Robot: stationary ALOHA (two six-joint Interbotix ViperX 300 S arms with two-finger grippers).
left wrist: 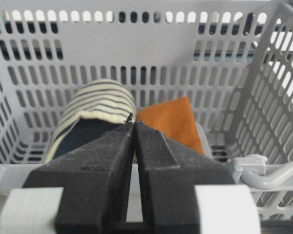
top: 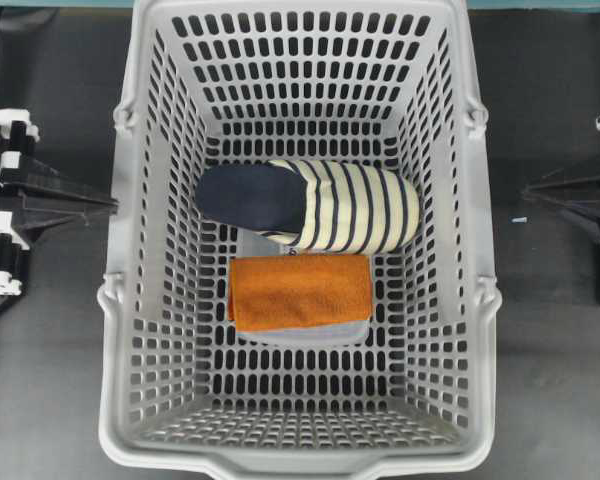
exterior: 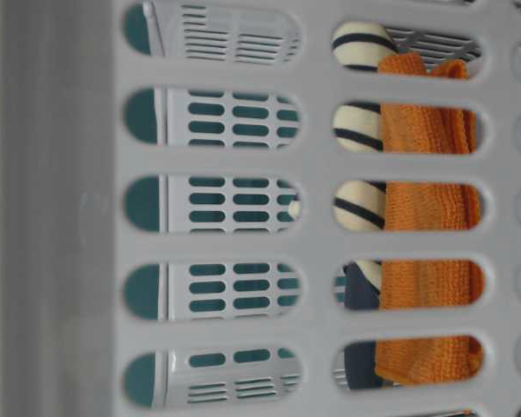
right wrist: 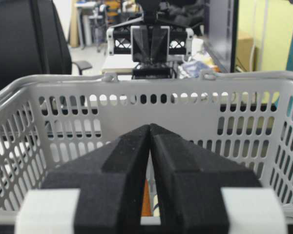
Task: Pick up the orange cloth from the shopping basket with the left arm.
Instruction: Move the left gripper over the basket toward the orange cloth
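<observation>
While the left claw (top: 108, 205) sits pinched together outside the shopping basket (top: 140, 300), the orange cloth (top: 300, 290) lies folded, fuzzy.

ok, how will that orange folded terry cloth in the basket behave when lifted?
The folded orange terry cloth is probably floppy: thin fabric layers, so it may unfold and drape. Its fuzzy pile should grip, not slip. It looks light, though its far edge sits close against the striped navy-and-cream slipper.

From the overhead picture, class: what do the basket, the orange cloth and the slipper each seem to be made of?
The shopping basket: light grey moulded plastic, judging by its smooth slotted walls. The orange cloth: probably terry or microfibre, with a fuzzy, matte nap. The slipper: soft fabric, likely knit, with navy and cream stripes and a plain navy end.
</observation>
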